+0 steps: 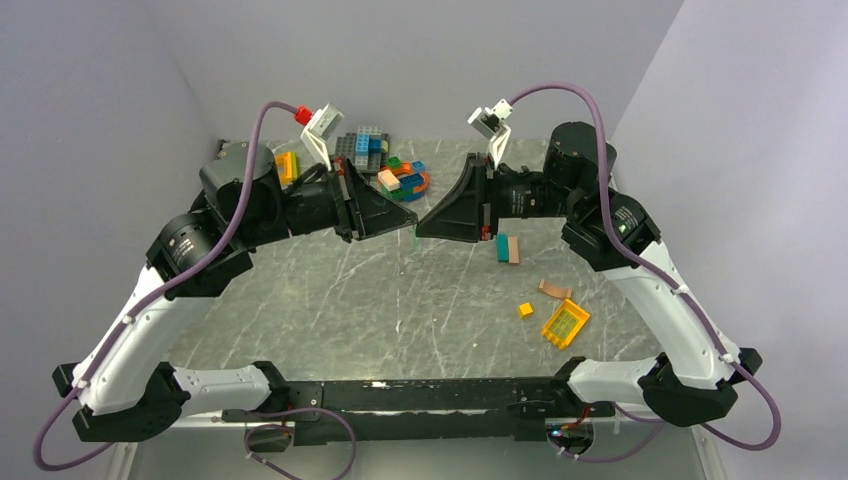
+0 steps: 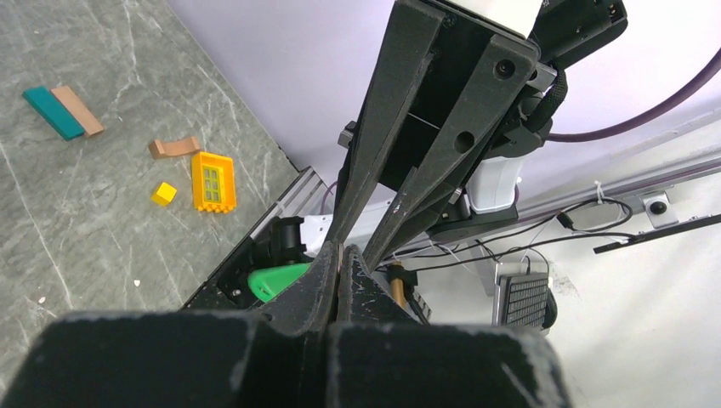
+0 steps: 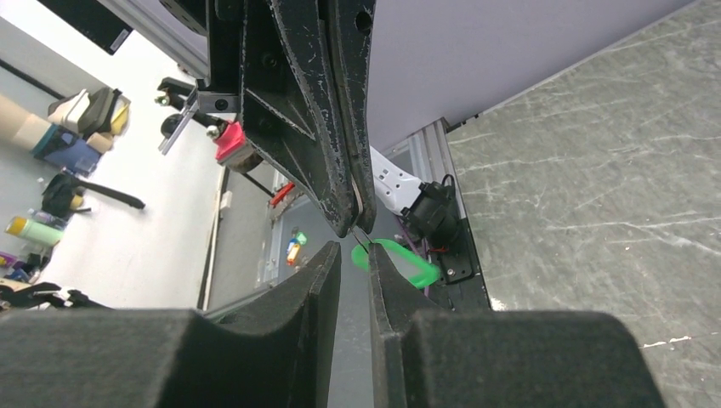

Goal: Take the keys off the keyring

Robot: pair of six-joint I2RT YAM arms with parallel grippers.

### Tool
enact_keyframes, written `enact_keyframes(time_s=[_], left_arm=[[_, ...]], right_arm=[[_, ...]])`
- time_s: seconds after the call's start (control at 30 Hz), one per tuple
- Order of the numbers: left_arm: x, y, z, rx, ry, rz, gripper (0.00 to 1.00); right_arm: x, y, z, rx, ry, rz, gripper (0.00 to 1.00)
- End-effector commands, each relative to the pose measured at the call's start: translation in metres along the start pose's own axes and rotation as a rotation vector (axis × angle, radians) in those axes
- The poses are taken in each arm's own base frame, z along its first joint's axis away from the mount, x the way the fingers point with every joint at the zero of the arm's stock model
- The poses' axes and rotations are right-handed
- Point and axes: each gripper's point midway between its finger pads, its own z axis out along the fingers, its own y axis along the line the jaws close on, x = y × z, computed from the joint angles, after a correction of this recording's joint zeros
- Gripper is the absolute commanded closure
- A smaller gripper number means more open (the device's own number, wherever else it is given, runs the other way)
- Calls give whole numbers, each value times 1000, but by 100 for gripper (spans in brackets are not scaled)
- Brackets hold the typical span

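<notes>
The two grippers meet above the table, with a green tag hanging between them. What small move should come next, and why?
Probably ease the right gripper forward and shut it on the green tag. Its jaws stand slightly apart and hold nothing, while the left gripper seems shut on the thin keyring, from which the tag hangs.

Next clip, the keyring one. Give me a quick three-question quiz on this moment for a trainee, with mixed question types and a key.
1. True or false: the green key tag hangs in the air by the tool tips, off the table.
2. Where do the left tool and right tool meet?
A) in mid-air above the table's middle
B) pressed down on the far left corner
C) at the near edge by the arm bases
3. Name the colours of the two flat bricks lying side by side near the right arm.
Key: 1 true; 2 A; 3 teal and tan.
</notes>
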Motion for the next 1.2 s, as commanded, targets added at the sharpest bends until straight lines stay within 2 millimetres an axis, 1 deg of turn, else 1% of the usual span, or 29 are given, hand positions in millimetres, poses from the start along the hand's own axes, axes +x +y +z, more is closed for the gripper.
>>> enact_keyframes(time_s=[0.0,0.07,0.1,0.17,0.23,0.3,0.4,0.47,0.77,0.83,1.17], left_arm=[[-8,-12,2,48,-25,12,100],[-9,-14,2,50,-26,14,100],[-9,-14,1,50,-26,15,100],[-9,-15,1,51,-26,17,100],[-11,-15,-1,51,-31,18,100],[-10,-16,-1,53,-30,19,100],[-10,-17,-1,57,-32,19,100],[-11,-17,-1,59,-33,20,100],[-11,-17,-4,49,-36,31,100],[-11,-18,-5,52,-38,33,100],[-13,-21,-9,56,-45,39,100]], right_arm=[[-15,2,4,2,-40,-58,78],[-15,1,3,13,-43,-62,77],[-15,0,3,17,-43,-63,73],[-15,-1,3,26,-43,-67,62],[-16,-3,3,35,-45,-71,56],[-17,-3,2,40,-47,-72,54],[-18,-3,3,40,-47,-73,54],[-18,-4,3,44,-47,-76,55],[-16,-3,2,36,-49,-71,77],[-16,-2,2,36,-51,-68,80],[-15,6,-5,25,-79,-65,80]])
